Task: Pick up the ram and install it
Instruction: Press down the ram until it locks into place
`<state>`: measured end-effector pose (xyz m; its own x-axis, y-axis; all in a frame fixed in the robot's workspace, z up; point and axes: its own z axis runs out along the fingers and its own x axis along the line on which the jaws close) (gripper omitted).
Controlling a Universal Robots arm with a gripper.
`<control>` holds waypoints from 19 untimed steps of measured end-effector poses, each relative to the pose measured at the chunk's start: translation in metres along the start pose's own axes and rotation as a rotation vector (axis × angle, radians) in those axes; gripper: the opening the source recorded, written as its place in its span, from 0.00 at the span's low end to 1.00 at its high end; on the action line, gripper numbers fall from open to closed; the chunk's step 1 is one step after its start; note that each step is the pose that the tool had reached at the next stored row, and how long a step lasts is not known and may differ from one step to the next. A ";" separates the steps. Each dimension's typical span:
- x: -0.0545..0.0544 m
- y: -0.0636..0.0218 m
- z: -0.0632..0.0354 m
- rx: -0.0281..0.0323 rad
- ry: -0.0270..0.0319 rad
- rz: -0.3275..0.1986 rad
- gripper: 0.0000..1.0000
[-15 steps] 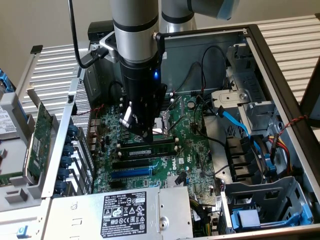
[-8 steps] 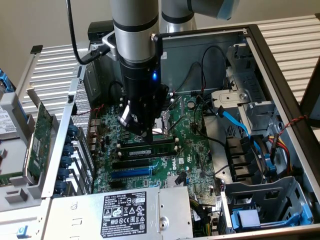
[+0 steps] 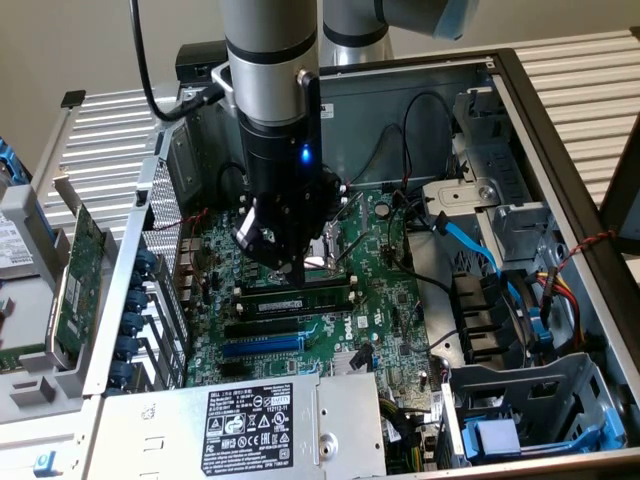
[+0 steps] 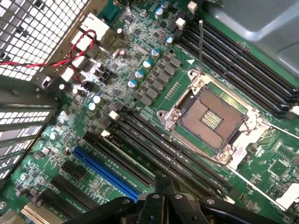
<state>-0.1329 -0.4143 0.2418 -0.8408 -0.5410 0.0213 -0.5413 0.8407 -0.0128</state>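
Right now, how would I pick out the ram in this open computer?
Find the green motherboard inside the computer case. Directly under the robot's hand, in the exterior view, runs a row of black memory slots. The ram is the thin green stick with dark chips among them; its neighbours are bare black.

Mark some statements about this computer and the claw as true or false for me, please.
1. The processor socket is empty. True.
2. The case is closed. False: it is open, with the motherboard in plain sight.
3. The ram lies outside the case. False: it lies along the memory slots on the motherboard, right under the claw.
4. The claw hangs over the motherboard, next to the socket. True.
5. One long slot is red. False: it is blue.
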 end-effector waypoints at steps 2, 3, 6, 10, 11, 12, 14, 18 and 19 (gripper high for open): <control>0.000 0.0000 0.0000 -0.0006 0.0003 0.029 0.11; 0.000 0.0000 0.0000 -0.0009 0.0005 0.044 0.11; 0.000 0.0000 0.0000 -0.0019 0.0011 0.089 0.11; 0.000 0.0000 0.0000 -0.0031 0.0018 0.145 0.11; 0.000 0.0000 0.0000 -0.0034 0.0020 0.159 0.11; 0.000 0.0000 0.0000 -0.0037 0.0022 0.174 0.11; 0.000 0.0000 0.0000 -0.0043 0.0025 0.202 0.11; 0.000 0.0000 0.0000 -0.0054 0.0032 0.256 0.11; 0.000 0.0000 0.0000 -0.0054 0.0035 0.267 0.11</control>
<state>-0.1329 -0.4143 0.2418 -0.9539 -0.2995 0.0213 -0.2998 0.9539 -0.0131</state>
